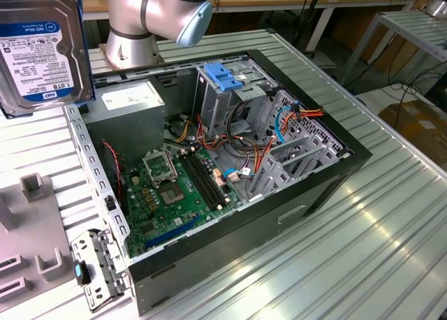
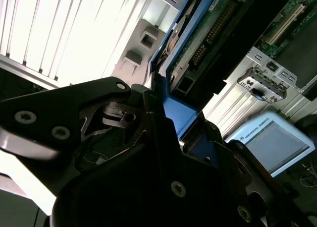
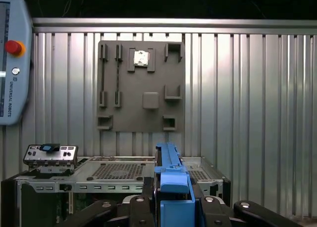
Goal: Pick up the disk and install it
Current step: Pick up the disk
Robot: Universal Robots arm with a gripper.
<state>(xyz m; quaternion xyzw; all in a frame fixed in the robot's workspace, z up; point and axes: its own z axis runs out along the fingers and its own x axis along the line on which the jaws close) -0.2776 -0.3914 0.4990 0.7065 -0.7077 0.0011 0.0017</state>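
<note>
The disk (image 1: 42, 47) is held up in the air at the exterior view's left, outside the case (image 1: 300, 208) and close to that camera. Its black-silver body faces out with a white label: a blue band runs across the top, small print lies under it, and another blue band sits along the lower edge. The print is left unread.

In the first wrist view the disk's blue rail frame (image 3: 173, 187) stands on edge in the gripper (image 3: 173, 209) – the black jaws are pressed against both its sides, clamped on it. In the second wrist view the disk's underside (image 2: 208, 33) shows a green circuit board and a connector row, with the blue frame running down into the gripper (image 2: 173, 105).

The case lies open on its side on the ribbed metal counter (image 1: 363, 264). Inside it are a green motherboard (image 1: 167, 194), a metal cage (image 1: 227, 75) with a blue top, a grey power supply (image 1: 129, 100) with a white sticker, and orange, red and blue cables (image 1: 293, 117).

Behind the case stands the arm (image 1: 150, 16), silver with a pale blue cap. A grey fixture plate (image 3: 141, 85) with raised blocks lies on the counter beside the case – a small metal part sits near its far edge. A teach pendant (image 3: 12, 63) with a red button (image 3: 13, 47) rests beside the plate.
</note>
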